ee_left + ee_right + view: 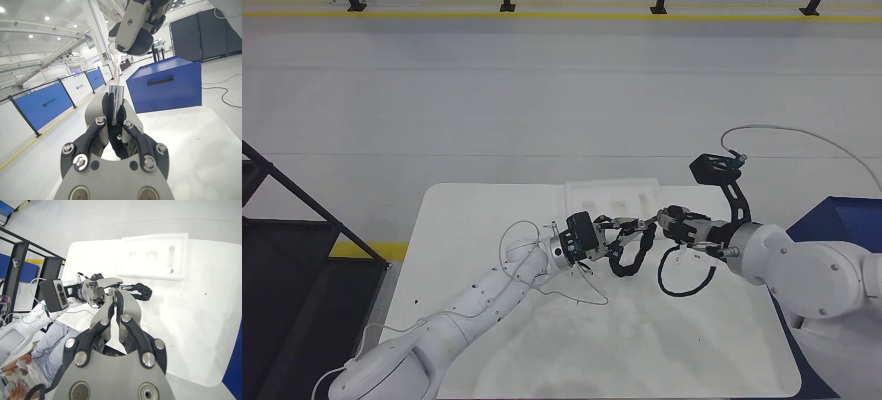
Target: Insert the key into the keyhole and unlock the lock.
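Two grippers meet above the table (542, 350), each with its load. The left gripper (115, 103) is clamped round the lock (116, 92), a polished chrome cylinder that stands up between its pads with the top end free. A black-sleeved cable (627, 262) loops away from the lock beside the grippers. The right gripper (119, 48) pinches the key (116, 72) by its flat head. The blade points down at the cylinder's end, its tip just beside that face and, as far as I can tell, not yet in. The keyhole itself is hidden, because the face is seen edge-on. Key and lock look light and stiff, both bare smooth metal, so slip is a likelier trouble than weight. The thin blade will probably pivot between the pads if it meets the rim off-line. The hold therefore belongs across the broad faces of the head, as it is now, with the whole blade left free. The round cylinder will likely want to spin in the left pads once the key is turned, so a firm grip on its mid-body, clear of the end, suits it. The cable looks soft and floppy and may tug a little. A white foam tray (612, 192) lies at the table's far edge.
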